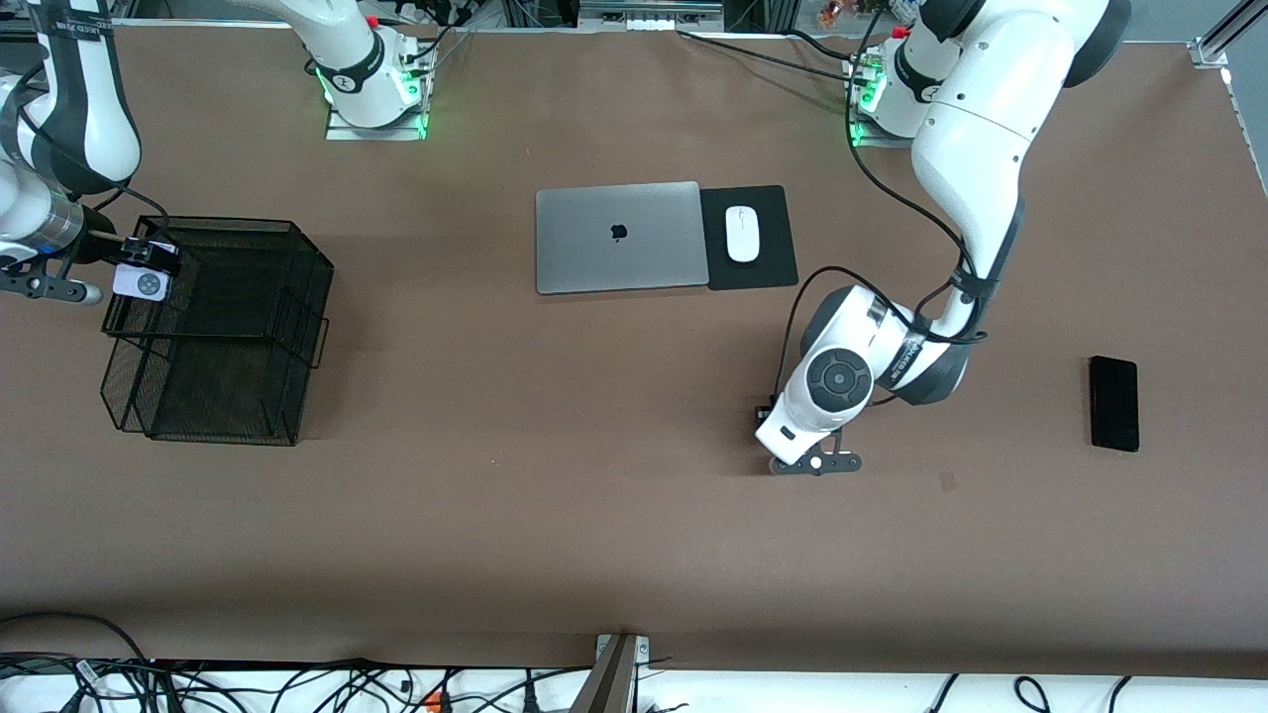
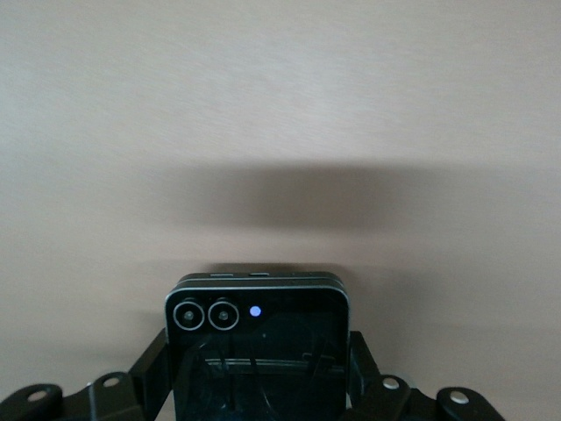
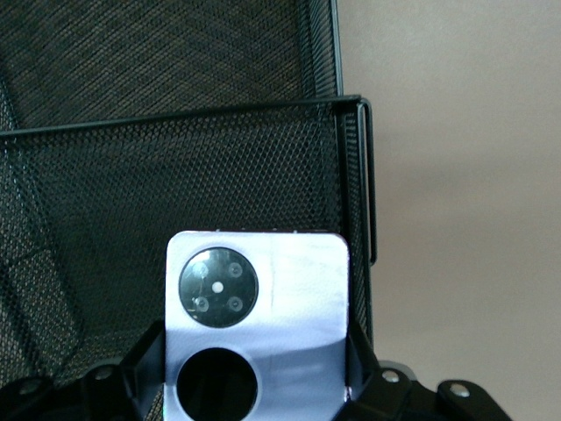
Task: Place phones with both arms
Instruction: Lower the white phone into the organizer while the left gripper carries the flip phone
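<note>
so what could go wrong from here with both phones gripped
1. The right gripper holds the lilac phone over the mesh tray's rim; released here, it might catch the wire edge or drop hard.
2. The left gripper holds the small black phone low over bare table; lifted fast, it might slip.

Laptop (image 1: 616,237) mid-table with mouse (image 1: 742,234) on pad (image 1: 749,238) just beside it toward the left arm's end; mesh tray (image 1: 220,332) at the right arm's end; slab phone (image 1: 1113,403) at the left arm's end, seemingly flat.
</note>
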Robot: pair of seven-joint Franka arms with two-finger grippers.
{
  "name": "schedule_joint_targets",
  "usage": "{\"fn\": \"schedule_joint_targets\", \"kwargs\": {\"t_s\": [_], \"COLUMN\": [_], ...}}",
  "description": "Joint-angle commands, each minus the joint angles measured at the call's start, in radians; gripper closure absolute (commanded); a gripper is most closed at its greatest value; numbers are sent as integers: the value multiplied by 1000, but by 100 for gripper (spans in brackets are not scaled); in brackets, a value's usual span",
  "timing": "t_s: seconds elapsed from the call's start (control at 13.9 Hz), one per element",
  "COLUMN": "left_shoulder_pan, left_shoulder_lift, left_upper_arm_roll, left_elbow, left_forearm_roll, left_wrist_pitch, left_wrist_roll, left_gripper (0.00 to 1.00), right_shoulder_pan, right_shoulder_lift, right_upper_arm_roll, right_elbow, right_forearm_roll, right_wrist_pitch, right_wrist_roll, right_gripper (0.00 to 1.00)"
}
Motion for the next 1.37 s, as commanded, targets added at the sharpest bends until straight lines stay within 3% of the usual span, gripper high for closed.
{"fn": "schedule_joint_targets", "kwargs": {"t_s": [0.0, 0.5, 0.58, 1.01, 1.3], "left_shoulder_pan": [-26, -139, -153, -217, -237], "left_shoulder_lift": [7, 34, 39, 129, 183], "left_upper_arm_roll": [10, 12, 12, 13, 18], "left_elbow": [52, 95, 104, 239, 319], "left_forearm_roll": [-45, -95, -95, -96, -95], "left_wrist_pitch": [-18, -13, -10, -12, -10], "left_wrist_roll": [-39, -166, -187, -241, -241], "left_gripper": [41, 42, 42, 43, 42], "right_shoulder_pan": [-13, -27, -27, -24, -22], "right_shoulder_lift": [-4, 7, 7, 7, 7], "right_upper_arm_roll": [0, 0, 0, 0, 0], "right_elbow": [-20, -40, -40, -38, -36], "right_forearm_roll": [-9, -6, -6, -6, -8], "right_wrist_pitch": [35, 37, 37, 35, 24], "right_wrist_roll": [-14, -17, -17, -17, -17], "right_gripper": [100, 100, 94, 4, 0]}}
